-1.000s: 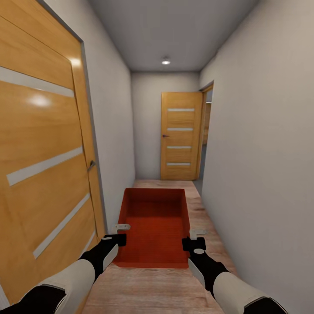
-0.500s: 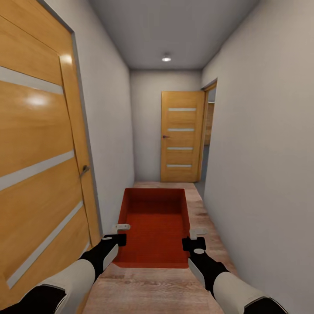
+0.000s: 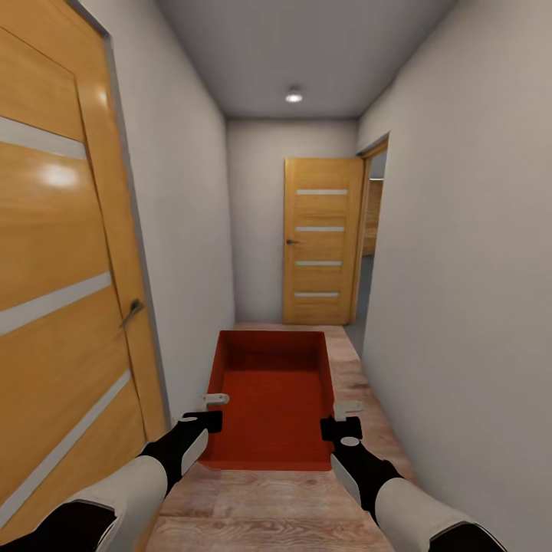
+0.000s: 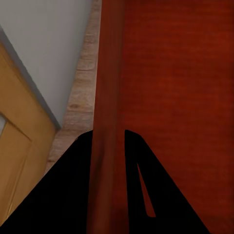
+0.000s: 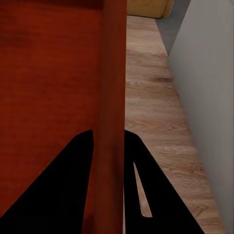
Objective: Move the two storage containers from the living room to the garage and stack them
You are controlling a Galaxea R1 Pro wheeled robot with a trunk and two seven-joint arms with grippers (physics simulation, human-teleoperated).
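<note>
Hallway walls of pale grey close in on both sides of one red-orange storage container [image 3: 272, 399], which hangs above the wood plank floor [image 3: 268, 506] between the robot's two arms. Its long axis runs straight ahead, toward the orange door [image 3: 322, 239] at the corridor's far end, with the open top facing up and the near short wall closest to the robot. Only one container is visible; no second sits nested inside it.

The left pincer [image 3: 208, 410] pinches the container's left long wall near the near corner; in the left wrist view that wall [image 4: 108, 122] runs between the two dark fingers [image 4: 63, 195], one inside and one outside. The right pincer [image 3: 342, 418] grips the right long wall the same way, and the right wrist view shows that wall [image 5: 112, 122] clamped between its fingers [image 5: 161, 195].

Two orange doors show: the far one and a larger one [image 3: 61, 291] close beside the container's left side, cut off by the picture's edge. One ceiling lamp [image 3: 294, 96] glows above the far door. An opening lies just right of the far door, its interior hard to make out.
</note>
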